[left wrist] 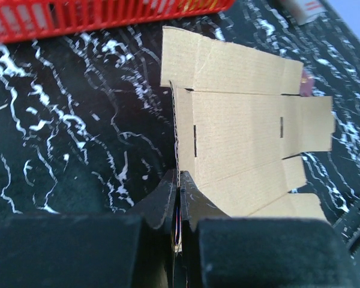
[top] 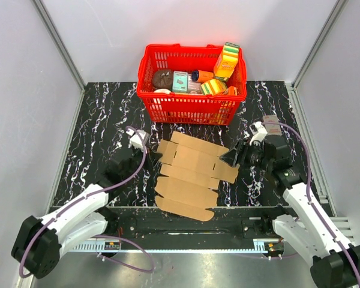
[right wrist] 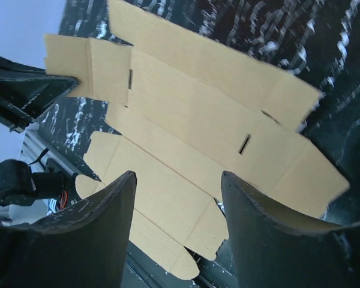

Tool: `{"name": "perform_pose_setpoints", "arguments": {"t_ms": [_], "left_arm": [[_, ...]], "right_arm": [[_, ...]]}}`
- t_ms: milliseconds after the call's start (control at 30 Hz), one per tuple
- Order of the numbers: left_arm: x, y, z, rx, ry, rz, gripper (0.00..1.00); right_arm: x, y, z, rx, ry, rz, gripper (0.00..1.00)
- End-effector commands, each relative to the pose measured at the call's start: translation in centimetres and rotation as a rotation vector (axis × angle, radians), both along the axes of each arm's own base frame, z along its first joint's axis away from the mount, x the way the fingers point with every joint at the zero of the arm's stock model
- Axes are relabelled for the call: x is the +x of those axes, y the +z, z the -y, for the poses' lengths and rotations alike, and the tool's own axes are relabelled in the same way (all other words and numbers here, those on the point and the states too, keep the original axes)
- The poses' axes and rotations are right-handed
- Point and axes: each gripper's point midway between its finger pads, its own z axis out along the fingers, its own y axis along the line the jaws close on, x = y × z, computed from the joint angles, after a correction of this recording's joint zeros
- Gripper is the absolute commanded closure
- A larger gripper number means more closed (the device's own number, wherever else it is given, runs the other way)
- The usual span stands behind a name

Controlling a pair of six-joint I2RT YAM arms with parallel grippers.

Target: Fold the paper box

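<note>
Right tool (right wrist: 177, 180) faces paper box (right wrist: 192, 114) on white-walled marbled table (right wrist: 342, 60)

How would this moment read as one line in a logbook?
task: fold paper box | state: unfolded, mostly flat | left gripper: shut on its left edge | right gripper: open, by its right edge

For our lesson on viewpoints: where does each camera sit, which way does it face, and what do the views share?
Top external: above and behind the arms, looking down on the table; both arms show, the paper box between them.
Left wrist: low by the box, facing across it toward the red basket; left claw shut on the box's edge.
Right wrist: over the box, looking down; right claw open.
Shared: all three show the box.
</note>
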Motion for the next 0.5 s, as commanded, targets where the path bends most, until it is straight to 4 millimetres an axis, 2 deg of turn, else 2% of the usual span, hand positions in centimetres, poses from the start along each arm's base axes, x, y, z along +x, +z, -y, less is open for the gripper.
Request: {"name": "perform_pose_setpoints", "arguments": {"t_ms": [0, 133, 200, 233, 300, 333, 400, 433, 467], "left_arm": [[-1.9, 4.2, 2.1, -0.072, -0.173, 0.154, 1.00], [-3.2, 6.6, 2.5, -0.113, -0.232, 0.216, 1.00], [-4.0, 8.1, 2.7, -0.134, -0.274, 0.251, 1.00], [-4.3, 8.4, 2.8, -0.136, -0.288, 0.257, 1.00], [-5.0, 9.8, 3.0, -0.151, -0.322, 0.286, 1.00], [-5.2, 9.9, 3.1, -0.151, -0.333, 0.286, 1.00], [-5.6, 11.0, 3.3, -0.166, -0.361, 0.303, 1.00], [-5.8, 11.2, 3.5, -0.169, -0.373, 0.304, 1.00], [-5.9, 11.7, 3.6, -0.175, -0.384, 0.312, 1.00]], "right_arm": [[-0.1, 7.0, -1.7, 0.025, 0.170, 0.271, 0.35], [-0.4, 10.7, -2.7, 0.074, 0.244, 0.374, 0.34], [-0.3, 11.5, -3.0, 0.061, 0.279, 0.408, 0.32], [-0.6, 13.0, -3.3, 0.063, 0.317, 0.444, 0.32], [-0.3, 12.9, -3.5, 0.033, 0.351, 0.434, 0.32], [-0.5, 14.1, -3.7, 0.035, 0.385, 0.460, 0.31], [-0.4, 13.9, -4.0, 0.016, 0.436, 0.455, 0.31], [-0.8, 14.7, -4.3, 0.022, 0.474, 0.474, 0.31], [-0.7, 14.6, -4.5, 0.017, 0.498, 0.471, 0.31]]}}
